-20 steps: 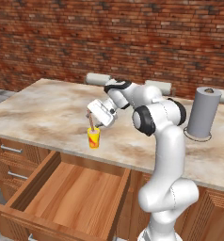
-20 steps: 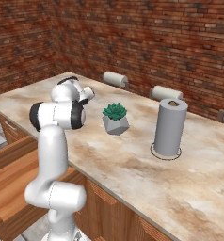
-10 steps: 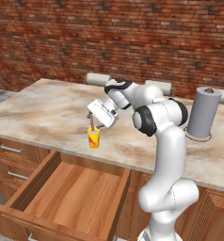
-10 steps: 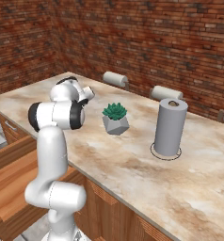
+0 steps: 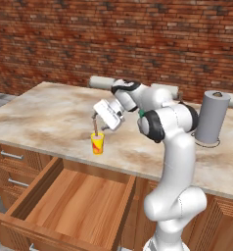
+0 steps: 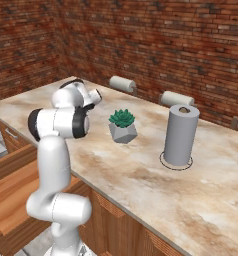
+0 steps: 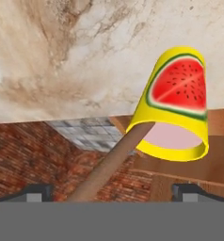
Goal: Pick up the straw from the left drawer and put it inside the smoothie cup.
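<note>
Arm shifts slightly over last second: gripper tilts while staying over smoothie cup [image 5: 97,143] near counter [image 5: 50,112] front edge. Gripper [image 5: 96,120] fingers spread wide, released. Straw [image 7: 115,159] stands in cup, leaning on rim. Left drawer [image 5: 64,206] hangs open. Placement looks finished; retreat remains.
</note>
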You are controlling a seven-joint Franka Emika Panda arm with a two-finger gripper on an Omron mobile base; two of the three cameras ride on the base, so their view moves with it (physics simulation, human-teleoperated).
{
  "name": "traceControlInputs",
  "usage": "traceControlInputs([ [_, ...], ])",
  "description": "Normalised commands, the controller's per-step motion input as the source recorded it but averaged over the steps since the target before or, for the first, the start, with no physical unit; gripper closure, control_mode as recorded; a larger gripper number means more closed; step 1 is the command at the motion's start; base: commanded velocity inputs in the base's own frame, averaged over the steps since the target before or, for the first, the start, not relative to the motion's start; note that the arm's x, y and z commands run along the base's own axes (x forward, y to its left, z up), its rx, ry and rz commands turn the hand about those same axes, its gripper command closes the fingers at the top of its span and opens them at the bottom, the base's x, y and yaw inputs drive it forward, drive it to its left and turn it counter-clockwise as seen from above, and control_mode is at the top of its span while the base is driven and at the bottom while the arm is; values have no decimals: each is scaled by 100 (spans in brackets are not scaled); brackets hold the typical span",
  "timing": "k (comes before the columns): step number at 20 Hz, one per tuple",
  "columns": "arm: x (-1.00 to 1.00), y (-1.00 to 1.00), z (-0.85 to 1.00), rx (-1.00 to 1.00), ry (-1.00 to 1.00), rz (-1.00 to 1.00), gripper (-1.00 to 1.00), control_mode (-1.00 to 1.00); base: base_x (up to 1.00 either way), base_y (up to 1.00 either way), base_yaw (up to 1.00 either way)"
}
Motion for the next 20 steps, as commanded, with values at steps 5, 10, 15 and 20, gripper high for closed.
traceControlInputs([
  [5, -27, -13, 43, 3, -14, -5, -100, -100, 0, 0, 0],
  [10, -68, -18, 39, 3, -19, -2, -100, -100, 0, 0, 0],
  [15, -99, -35, 17, 3, -23, -3, -100, -100, 0, 0, 0],
  [20, -100, -51, 1, 1, -27, -8, -100, -100, 0, 0, 0],
])
